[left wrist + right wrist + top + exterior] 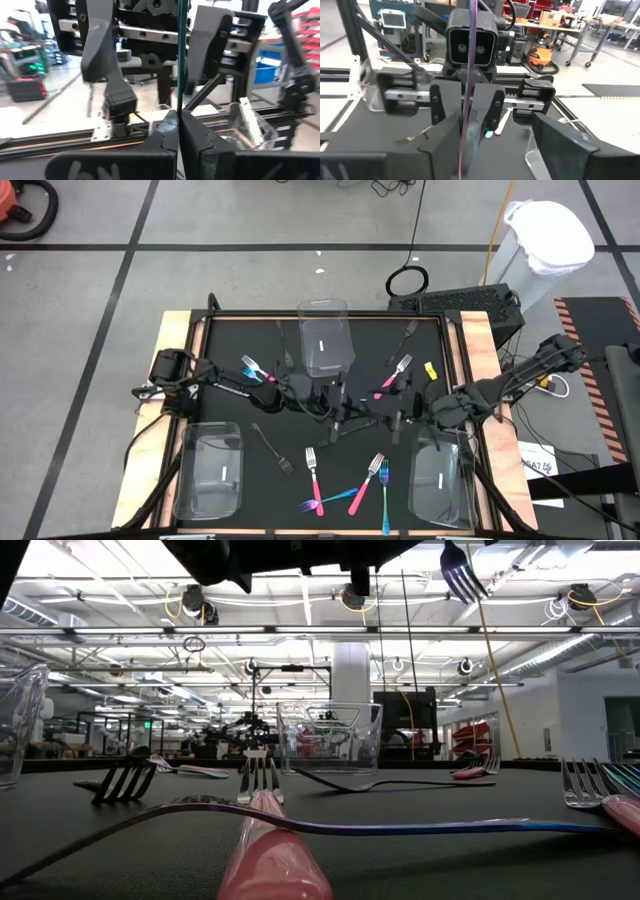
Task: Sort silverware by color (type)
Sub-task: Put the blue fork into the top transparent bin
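Bins: you have three clear rectangular plastic bins (327,345) on the black tabletop (280,425).
Floor: your orange shop vacuum (543,49) stands beyond it.
Corner: a white-bagged bin (548,235) stands at the far right.

Mid-surface crowded, edges partly open.

Both arms meet at centre: left end effector (335,402) and right end effector (372,412) face each other, nearly touching, a thin utensil (178,60) upright betw. them, so no way through there. Clear bin (327,340) blocks far-centre; bins at near-left (208,470) and near-right (440,478) fill those corners. Near-centre strewn w/ pink and teal forks (350,488) plus a dark fork (272,448). Bare black surface (230,340) far-left; strip betw. near-left bin and dark fork also open.
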Available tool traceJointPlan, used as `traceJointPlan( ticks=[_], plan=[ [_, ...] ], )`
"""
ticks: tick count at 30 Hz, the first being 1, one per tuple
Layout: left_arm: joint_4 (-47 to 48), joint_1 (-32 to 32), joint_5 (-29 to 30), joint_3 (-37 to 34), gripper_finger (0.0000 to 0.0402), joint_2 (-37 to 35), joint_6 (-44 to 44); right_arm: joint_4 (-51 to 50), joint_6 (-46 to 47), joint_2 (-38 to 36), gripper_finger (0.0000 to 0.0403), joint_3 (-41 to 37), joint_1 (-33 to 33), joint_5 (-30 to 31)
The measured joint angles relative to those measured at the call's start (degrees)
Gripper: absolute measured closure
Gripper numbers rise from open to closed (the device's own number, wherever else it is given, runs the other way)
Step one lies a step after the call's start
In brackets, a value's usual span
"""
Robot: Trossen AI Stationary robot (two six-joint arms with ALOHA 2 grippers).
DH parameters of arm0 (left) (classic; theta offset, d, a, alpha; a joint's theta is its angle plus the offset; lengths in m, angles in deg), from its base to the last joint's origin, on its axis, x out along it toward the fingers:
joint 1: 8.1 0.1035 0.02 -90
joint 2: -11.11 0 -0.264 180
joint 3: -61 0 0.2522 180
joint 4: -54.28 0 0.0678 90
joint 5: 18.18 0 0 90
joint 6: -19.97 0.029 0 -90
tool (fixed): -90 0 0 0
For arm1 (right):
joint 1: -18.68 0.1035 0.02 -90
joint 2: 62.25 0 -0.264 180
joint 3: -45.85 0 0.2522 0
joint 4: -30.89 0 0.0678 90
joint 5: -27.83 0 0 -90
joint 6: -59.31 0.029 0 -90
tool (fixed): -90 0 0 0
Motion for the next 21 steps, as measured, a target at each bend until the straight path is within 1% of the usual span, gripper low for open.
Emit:
traceJointPlan(
  ticks=[4,9,13,18,21],
  plan=[
    [-0.1,1.2,-2.9,0.0,0.0400,0.0,-2.0,-5.4,3.7,-3.8,0.0152,0.0,1.2,0.1],
    [-0.1,2.3,-4.1,0.0,0.0400,0.0,-3.1,-12.8,8.4,-7.5,0.0155,0.0,2.3,0.1],
    [1.1,4.1,-4.2,0.0,0.0400,-1.2,-3.2,-16.8,10.4,-9.0,0.0155,0.0,2.5,0.1],
    [8.7,8.1,-9.7,0.0,0.0400,-5.9,-4.7,-19.5,13.0,-9.2,0.0155,0.0,2.5,0.0],
    [13.5,10.6,-10.4,0.0,0.0400,-9.9,-4.8,-19.7,13.3,-9.2,0.0155,0.0,2.5,0.0]
  ],
)
